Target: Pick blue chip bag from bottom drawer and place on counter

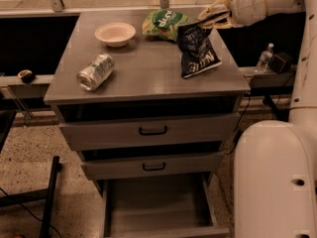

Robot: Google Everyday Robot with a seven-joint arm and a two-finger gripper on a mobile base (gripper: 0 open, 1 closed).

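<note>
The blue chip bag (197, 50) is a dark navy crinkled bag with white lettering. It hangs upright over the right side of the counter (143, 71), its lower end touching or nearly touching the top. My gripper (210, 19) comes in from the upper right and is opening at the bag's top edge. The bottom drawer (157, 207) is pulled out at the foot of the cabinet, and its grey tray looks empty.
A green chip bag (164, 22) lies at the back of the counter just left of the blue bag. A pale bowl (115, 33) sits at the back left. A silver can (95, 72) lies on its side at the left. My white base (275, 177) stands at the lower right.
</note>
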